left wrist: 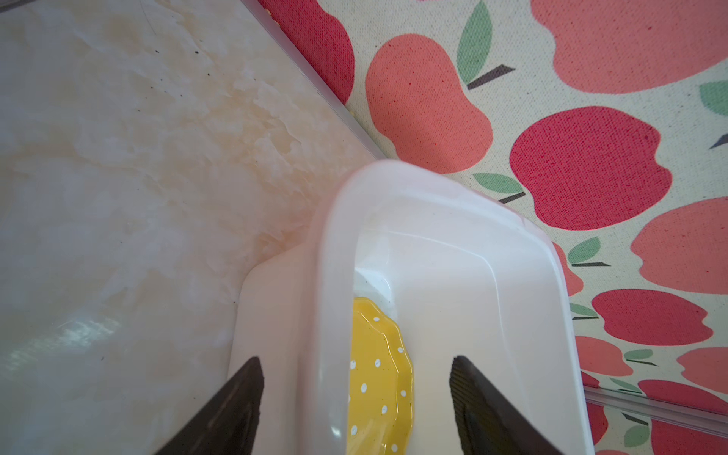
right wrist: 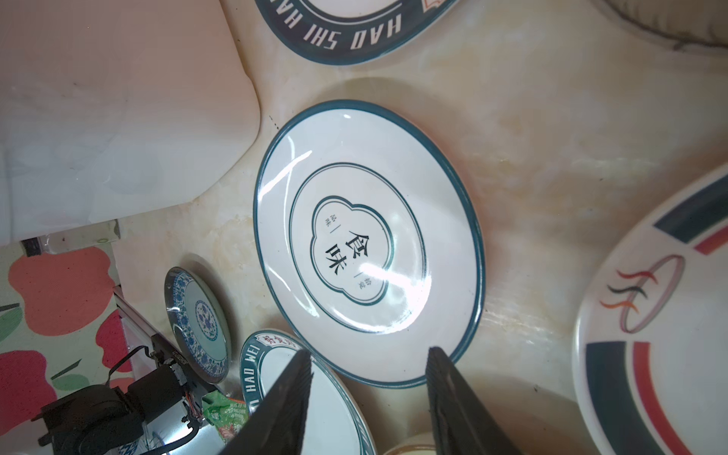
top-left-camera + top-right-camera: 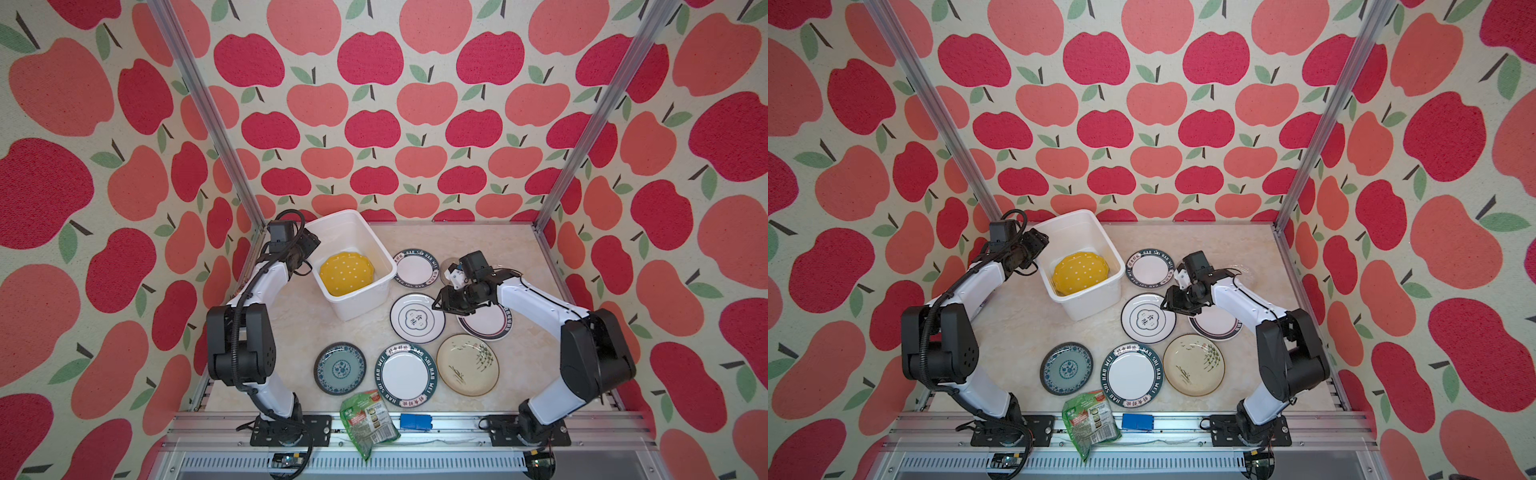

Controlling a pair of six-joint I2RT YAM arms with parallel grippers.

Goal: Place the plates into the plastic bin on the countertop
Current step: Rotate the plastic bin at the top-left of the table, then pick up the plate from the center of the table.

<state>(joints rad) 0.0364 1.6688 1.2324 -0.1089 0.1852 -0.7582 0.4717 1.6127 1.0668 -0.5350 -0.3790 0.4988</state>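
Observation:
The yellow white-dotted plate [image 3: 347,272] [image 1: 378,378] lies tilted inside the white plastic bin [image 3: 353,307] [image 1: 338,275] at the back left of the countertop [image 3: 478,237]. My left gripper [image 3: 309,245] [image 1: 356,364] is open, its fingers on either side of the bin's left wall, holding nothing. My right gripper [image 3: 436,301] [image 2: 368,354] is open and empty, hovering over the right edge of a white green-rimmed plate [image 3: 417,318] [image 2: 366,244]. Around it lie two lettered-rim plates [image 3: 415,268] [image 3: 406,374], a blue-green one [image 3: 340,368], a cream one [image 3: 467,365] and a striped-rim one [image 3: 486,326].
A glass plate [image 3: 449,266] sits partly hidden behind the right wrist. A green snack packet [image 3: 368,422] and a blue block [image 3: 415,422] lie at the front rail. Apple-print walls close in the left, back and right sides.

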